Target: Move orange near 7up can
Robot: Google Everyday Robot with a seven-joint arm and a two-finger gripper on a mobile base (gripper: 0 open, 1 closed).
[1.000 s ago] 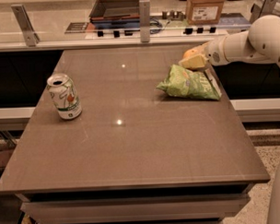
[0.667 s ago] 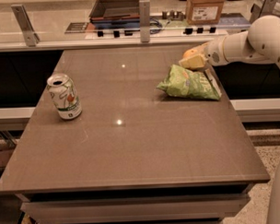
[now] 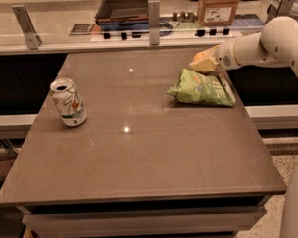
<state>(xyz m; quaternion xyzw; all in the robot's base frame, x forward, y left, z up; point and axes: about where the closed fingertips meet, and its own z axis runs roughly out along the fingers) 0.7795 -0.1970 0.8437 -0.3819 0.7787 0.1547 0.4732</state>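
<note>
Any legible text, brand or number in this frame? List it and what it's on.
None readable.
7up can: red and green markings, too blurred to read.
green chip bag: print unreadable.
cardboard box label: too small.
hand, just behind the bag: no text seen.

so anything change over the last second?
The gripper closed; nothing else visibly changed. The tool hangs over the far right part of the table, just behind the green chip bag, where it was a second ago. The 7up can stands upright on the left side, unmoved, and the bag has not shifted.
</note>
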